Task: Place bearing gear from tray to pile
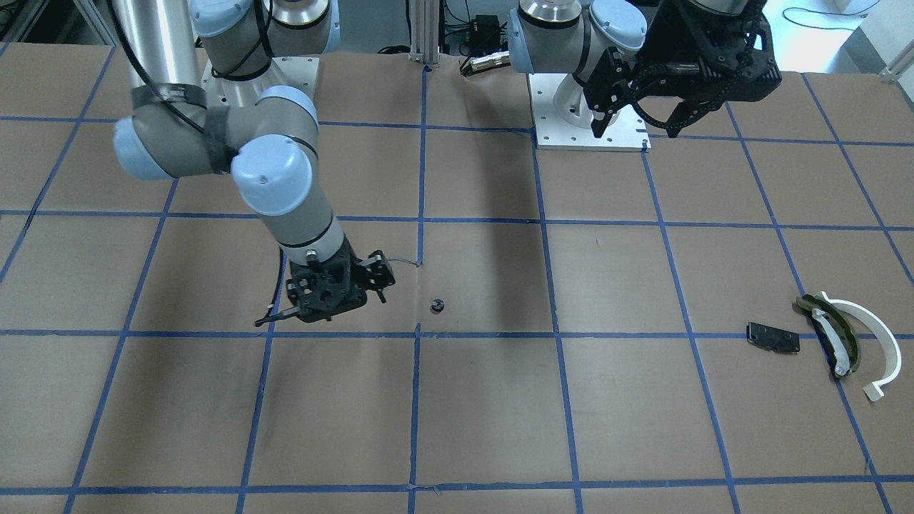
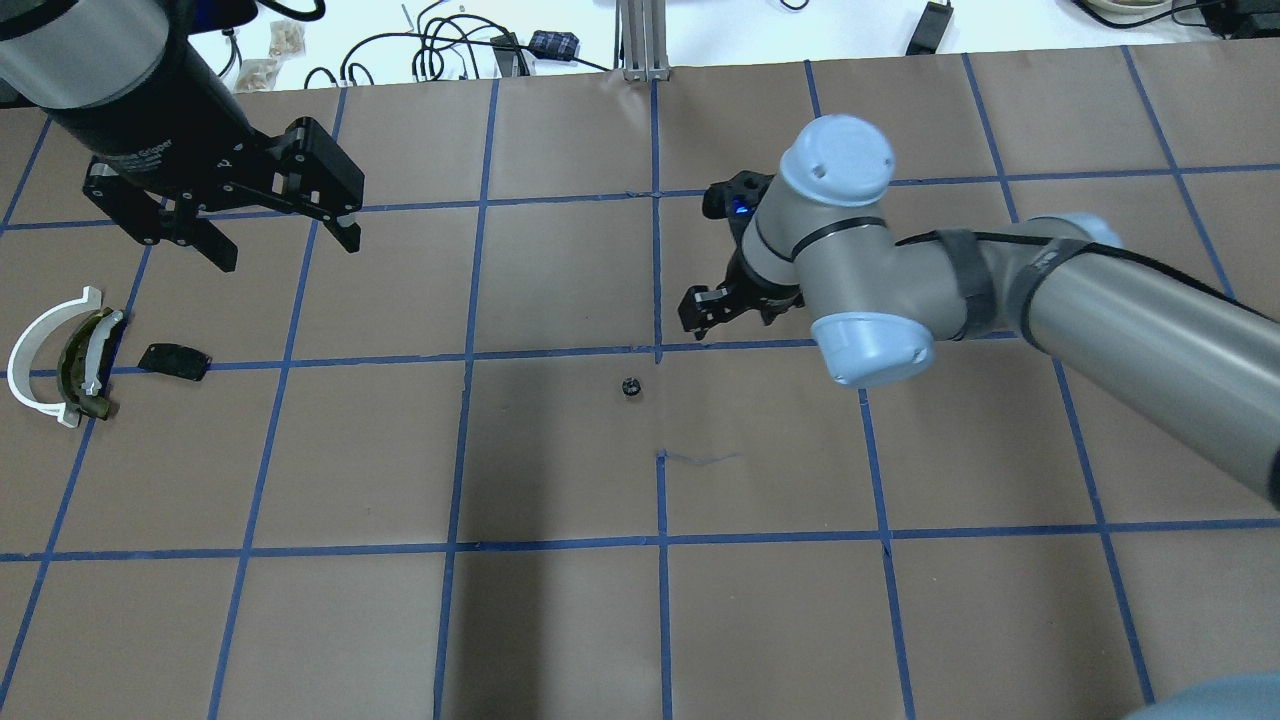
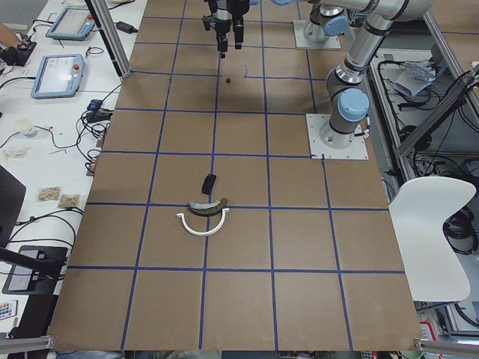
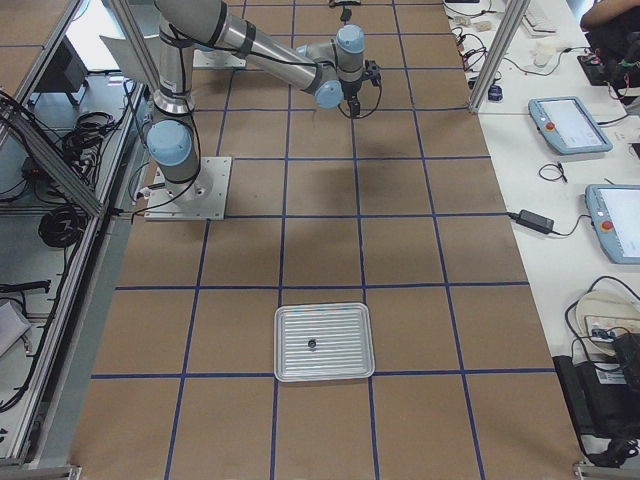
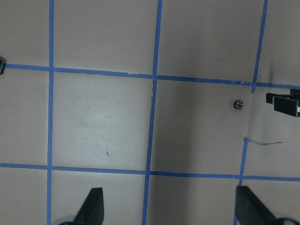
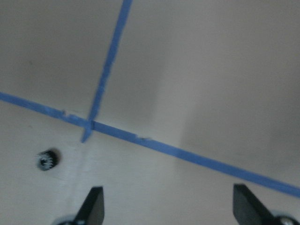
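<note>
Looks like mid-transfer. Can see the bearing gear lying alone on bare brown paper, held by nothing. Can place the right gripper just beside that gear, fingers spread apart and empty. Can place the left gripper well apart from the gear on the robot's left, held high, likewise spread and empty. Farther left of the gear again: the pile, made of a white half-ring arc, an olive-and-black curved piece and a flat black plate. Far off on the gear's other side: the metal tray, holding another small dark part.

Next, probably: centre an open gripper over the gear, lower, pinch carefully across so small a part, carry to the pile.

Legible writing: only "Gripper" in white on the left wrist's black housing.
</note>
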Robot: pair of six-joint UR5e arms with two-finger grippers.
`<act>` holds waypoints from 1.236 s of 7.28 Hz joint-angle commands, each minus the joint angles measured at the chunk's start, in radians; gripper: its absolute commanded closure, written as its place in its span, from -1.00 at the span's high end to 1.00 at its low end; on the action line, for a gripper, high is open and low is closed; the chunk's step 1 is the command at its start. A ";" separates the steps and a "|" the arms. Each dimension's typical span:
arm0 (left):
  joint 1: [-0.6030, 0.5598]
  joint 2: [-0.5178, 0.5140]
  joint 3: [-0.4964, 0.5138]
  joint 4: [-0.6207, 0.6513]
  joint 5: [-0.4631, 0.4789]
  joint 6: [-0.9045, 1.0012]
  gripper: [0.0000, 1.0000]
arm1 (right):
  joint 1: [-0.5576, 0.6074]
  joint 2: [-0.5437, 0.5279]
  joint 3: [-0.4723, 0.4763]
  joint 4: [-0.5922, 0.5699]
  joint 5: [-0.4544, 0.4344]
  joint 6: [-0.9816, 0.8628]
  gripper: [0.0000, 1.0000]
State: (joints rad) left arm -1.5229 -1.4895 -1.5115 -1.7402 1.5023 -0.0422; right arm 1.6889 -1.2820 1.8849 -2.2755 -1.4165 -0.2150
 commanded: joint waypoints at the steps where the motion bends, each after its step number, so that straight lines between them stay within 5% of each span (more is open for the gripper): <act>1: -0.026 -0.076 -0.039 0.108 -0.060 0.005 1.00 | -0.238 -0.129 0.006 0.149 -0.092 -0.458 1.00; 2: -0.115 -0.131 -0.061 0.211 -0.065 -0.023 1.00 | -0.362 -0.146 0.008 0.134 -0.146 -0.627 1.00; 6: -0.379 -0.401 -0.167 0.694 -0.056 -0.384 1.00 | -0.894 -0.132 0.020 0.129 -0.092 -1.273 1.00; 9: -0.401 -0.469 -0.223 0.728 -0.053 -0.387 1.00 | -1.119 -0.019 -0.068 0.073 -0.058 -1.492 1.00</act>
State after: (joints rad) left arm -1.9170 -1.9426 -1.7006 -1.0335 1.4465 -0.4306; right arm 0.6557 -1.3567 1.8733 -2.1787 -1.4934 -1.6110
